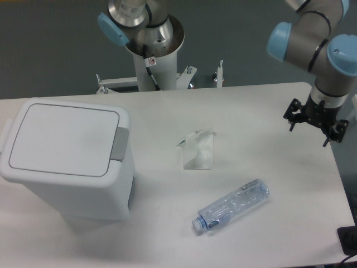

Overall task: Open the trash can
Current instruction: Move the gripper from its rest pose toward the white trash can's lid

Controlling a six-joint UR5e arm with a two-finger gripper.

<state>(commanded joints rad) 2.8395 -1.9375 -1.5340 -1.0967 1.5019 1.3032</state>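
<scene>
The trash can (67,162) is a large white rectangular bin standing at the left of the table. Its flat lid (64,138) lies shut, and the grey push-latch tab (119,144) sits at the lid's right edge. My gripper (316,118) is a black assembly at the end of the arm, hanging over the far right edge of the table, well away from the trash can. Its fingers point down and away from the camera, and the jaws stand wide open. Nothing shows in it.
A crumpled clear plastic wrapper (198,149) lies at the middle of the table. An empty clear plastic bottle with a blue cap (231,206) lies on its side nearer the front. The arm's base column (152,56) stands at the back.
</scene>
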